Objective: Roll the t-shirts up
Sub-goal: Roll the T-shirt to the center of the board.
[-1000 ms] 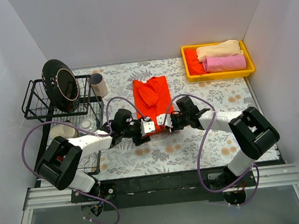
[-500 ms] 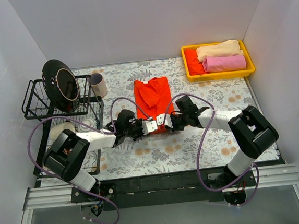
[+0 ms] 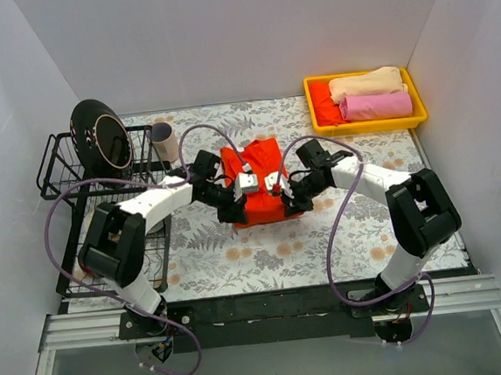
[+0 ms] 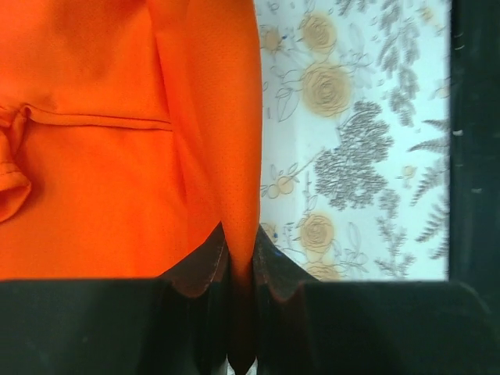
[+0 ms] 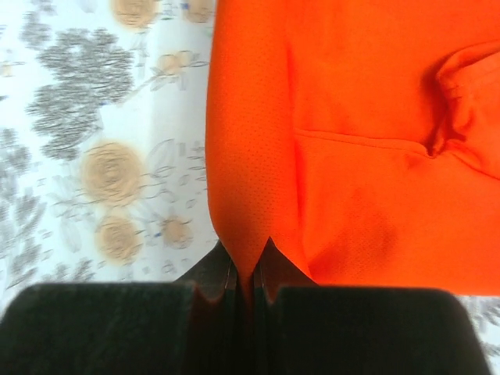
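Left tool clamped on near-left edge of orange-red t-shirt; right tool clamped on near-right edge. Matched pinches likely keep hem level for straight roll. Shirt lies mid-worktop, near end raised.

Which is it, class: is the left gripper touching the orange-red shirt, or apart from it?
Touching. The left wrist view shows the left gripper pinching a fold of the orange-red shirt between its closed fingers.

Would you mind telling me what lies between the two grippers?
Only the orange-red t-shirt: the top view shows its cloth spanning from the left gripper to the right gripper, and each wrist view shows fingers shut on a fold.
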Controlling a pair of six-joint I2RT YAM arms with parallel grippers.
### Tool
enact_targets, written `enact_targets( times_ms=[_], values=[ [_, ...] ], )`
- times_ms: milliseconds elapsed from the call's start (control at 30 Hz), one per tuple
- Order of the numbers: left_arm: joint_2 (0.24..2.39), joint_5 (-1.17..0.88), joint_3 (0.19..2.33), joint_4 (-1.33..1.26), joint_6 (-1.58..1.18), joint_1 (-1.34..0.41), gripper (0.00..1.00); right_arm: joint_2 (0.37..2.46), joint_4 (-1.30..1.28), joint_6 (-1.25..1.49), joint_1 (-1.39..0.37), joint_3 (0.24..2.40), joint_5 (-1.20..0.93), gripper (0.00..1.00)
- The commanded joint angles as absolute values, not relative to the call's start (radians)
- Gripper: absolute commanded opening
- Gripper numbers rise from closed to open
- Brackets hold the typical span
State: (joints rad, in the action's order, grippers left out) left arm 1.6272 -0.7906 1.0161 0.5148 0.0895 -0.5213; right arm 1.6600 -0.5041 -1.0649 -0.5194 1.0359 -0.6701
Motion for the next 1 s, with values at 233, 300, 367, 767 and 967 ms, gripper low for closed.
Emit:
enact_targets(
  times_ms=[233,300,367,767,967],
  values=[
    [1.861,-1.002,1.201,1.077,0.261,-0.453,0.00,1.926,-1.152,-1.264,-0.474,1.327,-0.787,0.01],
    [1.882,-1.002,1.200,1.078,0.264,-0.448,0.00,1.954,-1.176,-1.272,-0.472,1.356,-0.796,0.01],
    [1.887,-1.000,1.198,1.065,0.253,-0.445,0.00,1.996,-1.202,-1.279,-0.474,1.390,-0.798,0.01],
    [1.973,-0.930,1.243,1.017,0.227,-0.402,0.05,2.244,-1.301,-1.278,-0.456,1.577,-0.844,0.01],
    [1.918,-0.858,1.258,0.939,0.203,-0.399,0.28,2.397,-1.305,-1.163,-0.454,1.719,-0.799,0.01]
  ],
)
